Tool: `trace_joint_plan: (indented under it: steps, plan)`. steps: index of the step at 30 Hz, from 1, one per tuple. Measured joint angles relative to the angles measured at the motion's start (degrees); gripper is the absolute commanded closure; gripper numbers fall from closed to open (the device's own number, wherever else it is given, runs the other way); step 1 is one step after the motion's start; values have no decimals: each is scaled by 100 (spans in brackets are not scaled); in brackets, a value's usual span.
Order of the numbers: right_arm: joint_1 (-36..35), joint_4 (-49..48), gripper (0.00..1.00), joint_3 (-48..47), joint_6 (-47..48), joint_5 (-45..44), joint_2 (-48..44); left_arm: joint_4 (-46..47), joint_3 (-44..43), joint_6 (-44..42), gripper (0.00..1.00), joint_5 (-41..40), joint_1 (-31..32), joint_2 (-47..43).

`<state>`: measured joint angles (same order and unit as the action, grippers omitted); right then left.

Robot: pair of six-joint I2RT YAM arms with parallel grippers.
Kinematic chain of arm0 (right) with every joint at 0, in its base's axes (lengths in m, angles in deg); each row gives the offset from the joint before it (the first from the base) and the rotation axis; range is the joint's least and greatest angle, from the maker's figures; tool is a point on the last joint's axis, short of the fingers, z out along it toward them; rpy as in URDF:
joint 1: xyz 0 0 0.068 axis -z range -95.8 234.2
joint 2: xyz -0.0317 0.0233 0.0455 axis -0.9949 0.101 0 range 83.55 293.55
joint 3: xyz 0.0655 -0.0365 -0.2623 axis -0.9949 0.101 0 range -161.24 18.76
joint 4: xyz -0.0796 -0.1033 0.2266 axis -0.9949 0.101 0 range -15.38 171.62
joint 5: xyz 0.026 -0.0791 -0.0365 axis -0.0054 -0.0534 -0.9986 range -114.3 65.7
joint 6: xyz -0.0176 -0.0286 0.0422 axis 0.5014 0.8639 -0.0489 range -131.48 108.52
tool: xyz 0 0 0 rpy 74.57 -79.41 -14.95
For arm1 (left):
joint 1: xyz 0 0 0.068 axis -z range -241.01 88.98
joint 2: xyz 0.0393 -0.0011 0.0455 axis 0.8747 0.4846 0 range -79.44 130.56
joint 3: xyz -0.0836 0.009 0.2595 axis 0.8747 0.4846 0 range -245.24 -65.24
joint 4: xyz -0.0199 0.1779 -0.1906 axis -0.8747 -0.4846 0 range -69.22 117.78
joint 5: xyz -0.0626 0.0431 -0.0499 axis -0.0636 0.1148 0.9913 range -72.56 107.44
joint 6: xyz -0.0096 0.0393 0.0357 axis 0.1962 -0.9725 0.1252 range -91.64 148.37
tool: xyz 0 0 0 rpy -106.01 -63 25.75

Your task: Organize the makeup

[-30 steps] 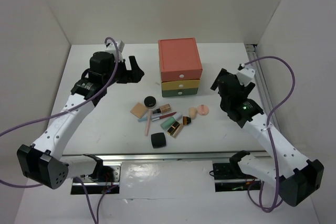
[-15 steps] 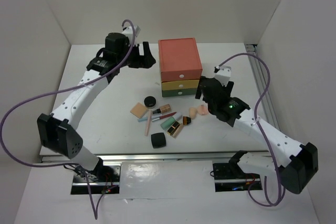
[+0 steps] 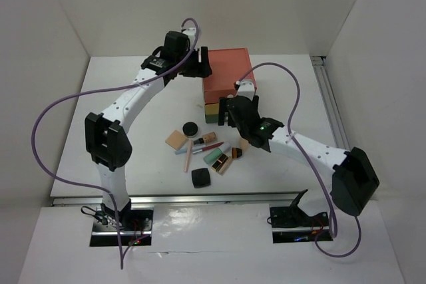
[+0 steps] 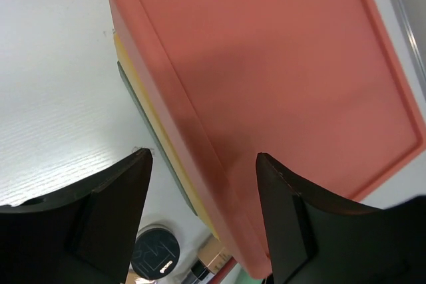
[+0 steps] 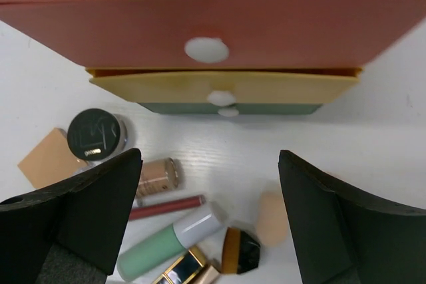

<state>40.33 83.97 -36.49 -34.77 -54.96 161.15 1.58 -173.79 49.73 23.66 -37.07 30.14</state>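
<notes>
The makeup lies in a loose cluster in front of the drawer box: tan compact (image 3: pixel 176 140), black jar (image 3: pixel 190 128), black compact (image 3: pixel 200 177), mint tube (image 3: pixel 214 156), pink pencil (image 3: pixel 188 157). The right wrist view shows the jar (image 5: pixel 95 134), a tan tube (image 5: pixel 156 175), a red pencil (image 5: pixel 166 207), the mint tube (image 5: pixel 170 239), a brush (image 5: pixel 239 251) and a peach sponge (image 5: pixel 271 217). My right gripper (image 5: pixel 210 157) is open and empty above them, facing the drawers. My left gripper (image 4: pixel 203 156) is open and empty over the box's top left edge.
The coral, yellow and green drawer box (image 3: pixel 229 74) stands at the back centre, its white knobs (image 5: pixel 206 49) facing the cluster. Its coral top (image 4: pixel 279 71) fills the left wrist view. White walls enclose the table on three sides.
My left gripper has swung right from the back left to the box's top left edge. My right gripper has moved left from the right side to the front of the drawers.
</notes>
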Motion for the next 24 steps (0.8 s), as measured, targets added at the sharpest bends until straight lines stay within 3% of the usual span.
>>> trace_joint_plan:
  steps: [8,21,24]
  plan:
    - [310,-492,10,-295,109,511,393,-140,-251,50,30,-103,79,350]
    - [831,-986,10,-361,17,1062,879,-2,-289,234,50,-216,149,433]
    - [896,-1034,10,-378,-72,1082,964,63,-289,289,50,-254,149,446]
